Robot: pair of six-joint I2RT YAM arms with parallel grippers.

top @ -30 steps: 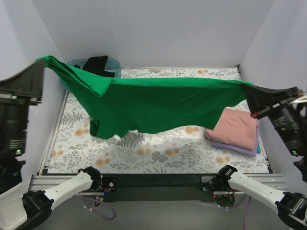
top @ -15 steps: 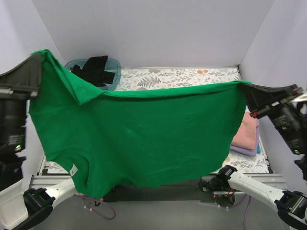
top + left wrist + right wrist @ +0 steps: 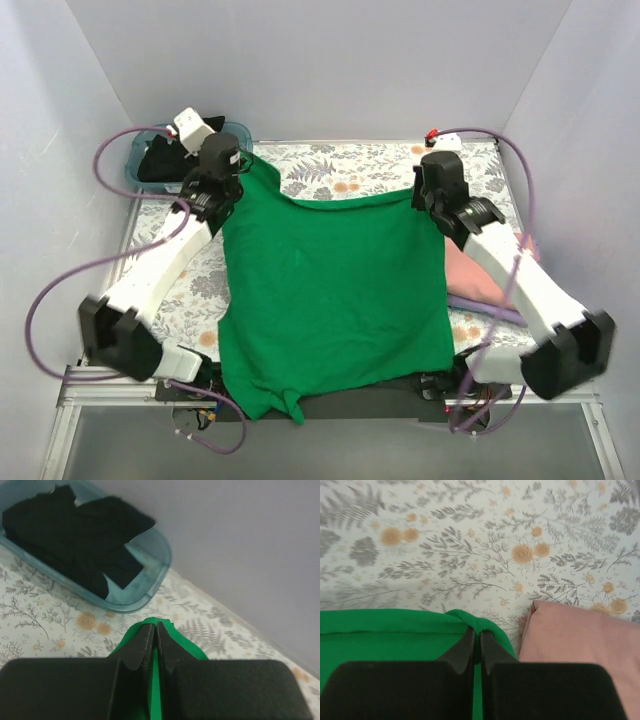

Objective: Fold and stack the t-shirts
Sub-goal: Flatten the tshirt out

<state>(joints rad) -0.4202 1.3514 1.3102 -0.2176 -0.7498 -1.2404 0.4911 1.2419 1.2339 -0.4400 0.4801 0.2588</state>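
The bright green t-shirt (image 3: 335, 290) is held spread in the air over the middle of the table, its near hem hanging over the front edge. My left gripper (image 3: 238, 178) is shut on its far left corner, seen in the left wrist view (image 3: 155, 627). My right gripper (image 3: 428, 200) is shut on its far right corner, seen in the right wrist view (image 3: 476, 630). The folded salmon pink shirt (image 3: 470, 275) (image 3: 580, 645) sits on the lavender shirt (image 3: 495, 312) at the right, partly under my right arm. The black shirt (image 3: 160, 165) (image 3: 75, 535) lies in the teal tub (image 3: 150, 575).
The teal tub (image 3: 135, 170) stands at the far left corner. The floral table cover (image 3: 350, 160) shows beyond the green shirt. Grey walls close in the back and both sides. Purple cables loop beside both arms.
Both arms have swung forward and down from a raised hold near the camera. The green shirt went from hanging high in the air to being held lower over the table.
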